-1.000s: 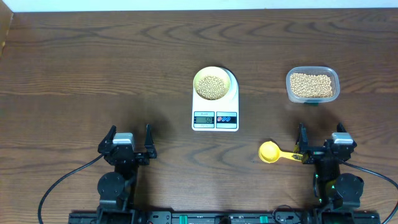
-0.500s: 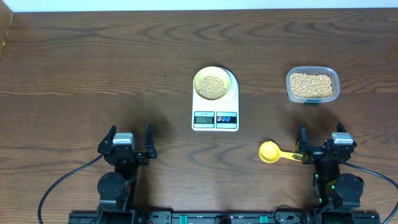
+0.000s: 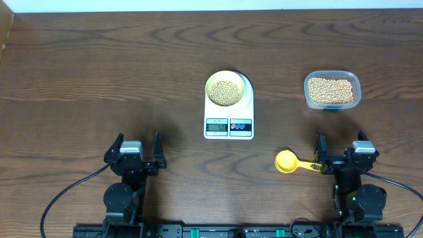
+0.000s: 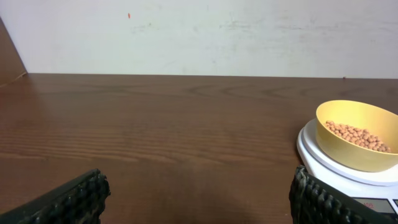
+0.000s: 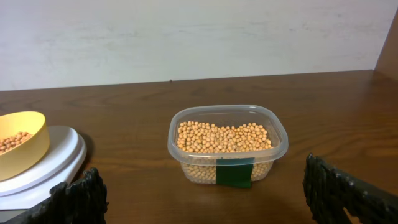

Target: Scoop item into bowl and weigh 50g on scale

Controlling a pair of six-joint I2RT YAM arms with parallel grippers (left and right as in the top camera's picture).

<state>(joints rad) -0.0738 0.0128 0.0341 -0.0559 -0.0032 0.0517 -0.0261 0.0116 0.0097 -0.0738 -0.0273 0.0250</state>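
The pale-yellow bowl point(image 3: 227, 90) stands on the white scale point(image 3: 229, 125) at the table's middle and holds a heap of beige beans point(image 3: 225, 92). Bowl and beans also show in the left wrist view point(image 4: 354, 135) and at the left edge of the right wrist view point(image 5: 20, 143). More beans point(image 5: 224, 137) fill a clear tub point(image 3: 332, 90). My left gripper point(image 3: 136, 149) is open and empty near the front left. My right gripper point(image 3: 342, 149) is open and empty at the front right, facing the tub.
A bright yellow scoop point(image 3: 291, 162) lies on the table just left of my right gripper, its handle pointing toward it. The tub point(image 5: 227, 144) carries a green label on its front. A pale wall borders the table's far edge.
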